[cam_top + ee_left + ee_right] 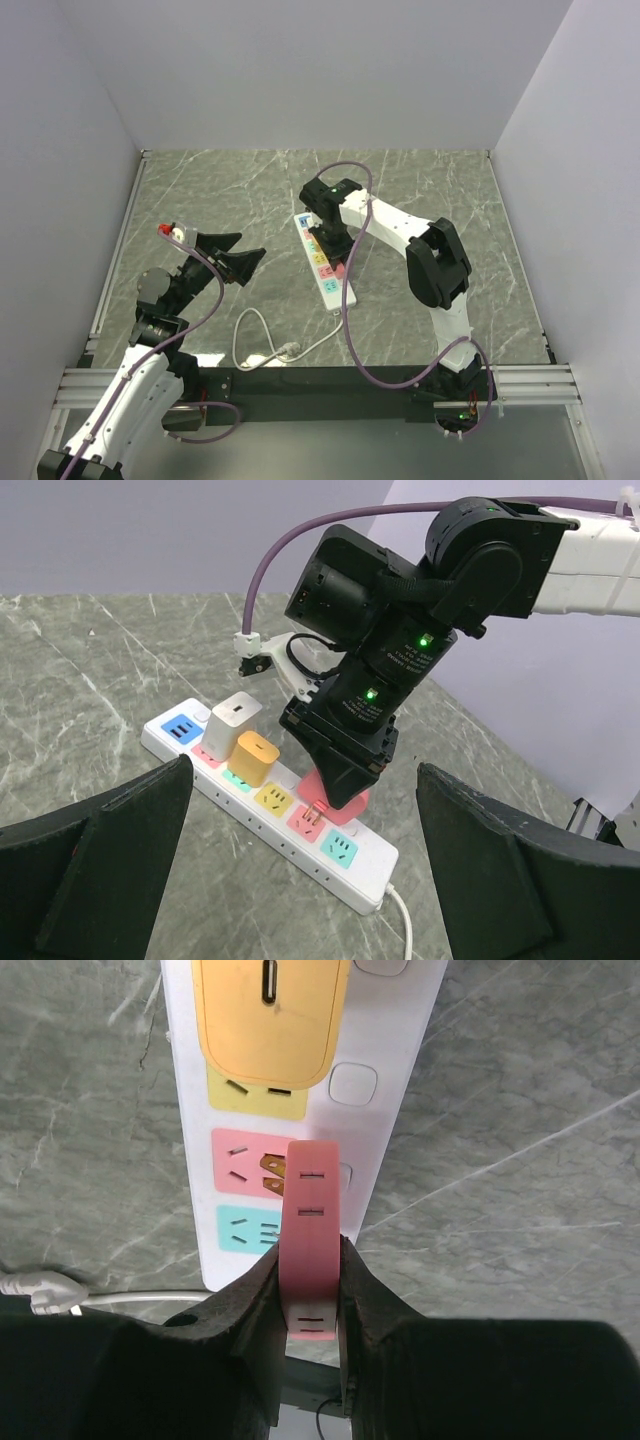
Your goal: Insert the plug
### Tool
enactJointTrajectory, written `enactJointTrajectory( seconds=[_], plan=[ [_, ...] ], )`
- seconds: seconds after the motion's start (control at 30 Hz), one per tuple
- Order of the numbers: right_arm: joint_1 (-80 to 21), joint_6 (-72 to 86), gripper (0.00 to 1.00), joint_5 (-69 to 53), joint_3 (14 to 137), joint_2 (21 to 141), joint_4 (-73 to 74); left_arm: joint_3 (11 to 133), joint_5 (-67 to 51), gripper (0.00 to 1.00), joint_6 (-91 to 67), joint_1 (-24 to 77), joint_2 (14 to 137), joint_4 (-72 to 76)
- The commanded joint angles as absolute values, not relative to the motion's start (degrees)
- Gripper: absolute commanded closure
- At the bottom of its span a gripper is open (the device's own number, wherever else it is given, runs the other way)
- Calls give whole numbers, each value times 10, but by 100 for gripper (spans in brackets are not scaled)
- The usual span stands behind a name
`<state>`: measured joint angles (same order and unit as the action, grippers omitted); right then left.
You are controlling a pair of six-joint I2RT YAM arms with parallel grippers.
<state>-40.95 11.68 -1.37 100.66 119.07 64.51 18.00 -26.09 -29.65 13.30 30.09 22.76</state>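
Note:
My right gripper (311, 1278) is shut on a flat pink plug (309, 1222), held on edge between both fingers. Its brass prongs (271, 1174) hang just over the pink socket (237, 1159) of the white power strip (402, 1080), tilted and not seated. In the left wrist view the pink plug (348, 798) shows under the black right gripper (345, 765), prongs (316, 814) at the pink socket. The strip (335, 292) lies mid-table under the right gripper (331, 247). My left gripper (236, 257) stands open to the strip's left, holding nothing.
A yellow plug (256, 757) and a white plug (233, 723) sit in the strip's far sockets. A teal socket (246, 1228) lies nearest the cord end. The strip's white cable (262, 338) loops toward the near table edge. A purple cable (347, 320) trails from the right arm.

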Motion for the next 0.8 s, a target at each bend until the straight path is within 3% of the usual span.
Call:
enactJointTrajectory(
  seconds=[0.0, 0.23, 0.43, 0.77],
  plan=[
    [-409, 121, 100, 14, 1000, 1202, 662, 177, -262, 0, -300, 134, 294, 240],
    [-408, 119, 100, 7, 1024, 1184, 661, 177, -251, 1, -296, 134, 294, 236],
    [-406, 128, 100, -12, 988, 1094, 587, 164, -266, 1, -295, 133, 282, 261],
    [-414, 136, 100, -193, 694, 760, 269, 141, -429, 1, -369, 134, 270, 410]
  ],
)
